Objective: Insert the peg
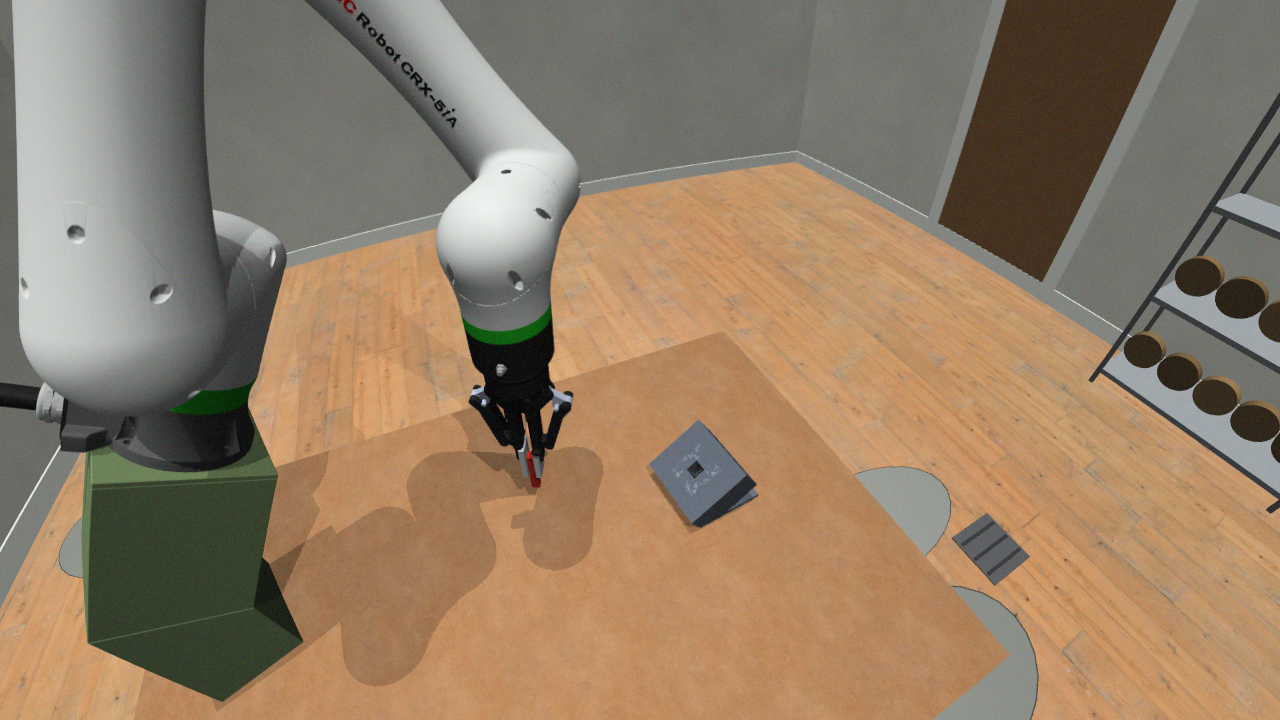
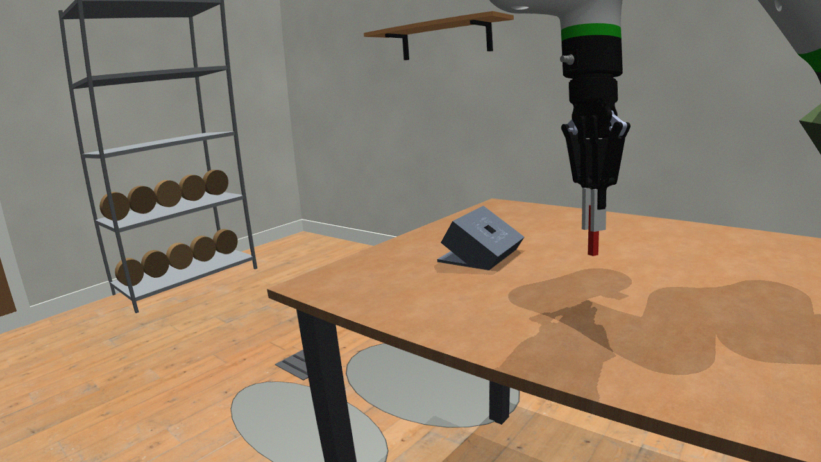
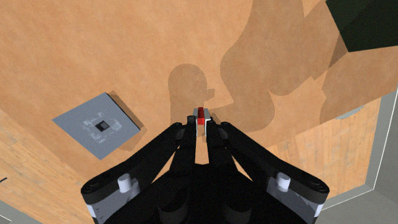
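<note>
My gripper (image 1: pixel 531 458) (image 2: pixel 592 217) (image 3: pixel 200 114) is shut on a small red peg (image 1: pixel 533 472) (image 2: pixel 592 242) (image 3: pixel 201 116). The peg hangs upright from the fingertips, a little above the wooden table (image 1: pixel 626 591) (image 2: pixel 436 298) (image 3: pixel 93 46). The grey sloped panel (image 1: pixel 716 488) (image 2: pixel 467 244) (image 3: pixel 81 124) stands on the table apart from the peg, to its right in the top view and to its left in the other two views. Its square dark hole (image 1: pixel 695 468) (image 2: pixel 489 229) (image 3: pixel 102 126) faces up and is empty.
The robot's green base (image 1: pixel 179 555) (image 3: pixel 364 22) stands at the table's left side. A metal shelf with wooden discs (image 1: pixel 1208 358) (image 2: pixel 166 195) stands on the floor away from the table. A wall shelf (image 2: pixel 439 25) hangs behind.
</note>
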